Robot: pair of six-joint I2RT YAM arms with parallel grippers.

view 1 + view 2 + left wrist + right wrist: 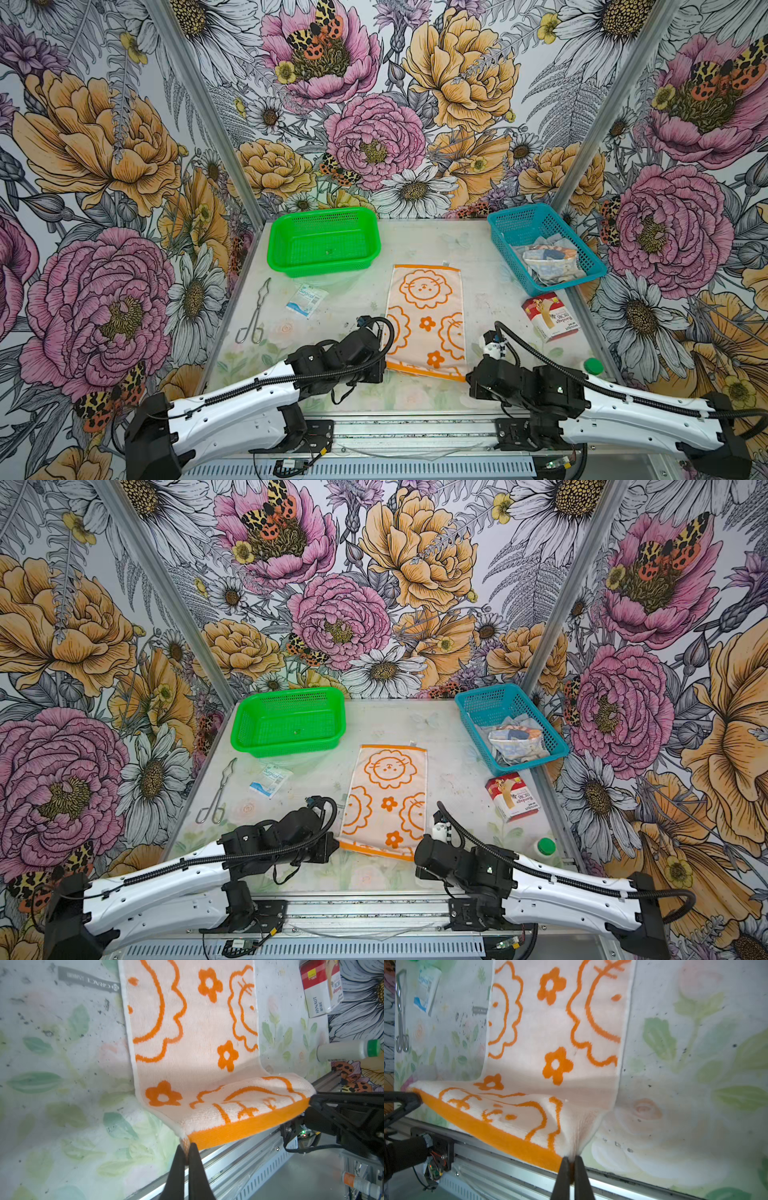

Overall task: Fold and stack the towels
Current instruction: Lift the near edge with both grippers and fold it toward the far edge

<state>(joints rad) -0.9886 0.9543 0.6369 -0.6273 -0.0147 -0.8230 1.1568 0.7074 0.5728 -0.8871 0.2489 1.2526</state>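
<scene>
Two baskets stand along the far edge of the table (478,257). The green basket (328,266), toward the far left corner, shows us only its mesh floor and one tiny speck we cannot identify. The blue basket (528,224), at the far right corner, holds a heap of crumpled clear wrappers (548,259) with blue and orange print.

The towel (426,320), pale with orange flower and lion-face outlines and an orange hem, lies lengthwise down the middle of the table. Its far end is flat and its near end is held up off the surface. The left pincer (188,1152) is clamped tight on the towel's near left corner. The right pincer (572,1162) is pinched the same way on the near right corner. The orange hem sags between them, close to the near edge.

Loose on the table we see metal tongs (254,313) and a white-blue sachet (306,299) toward the left edge. A red-white carton (546,316) sits by the right edge, and a white bottle with a green cap (593,365) is near the near right corner.
</scene>
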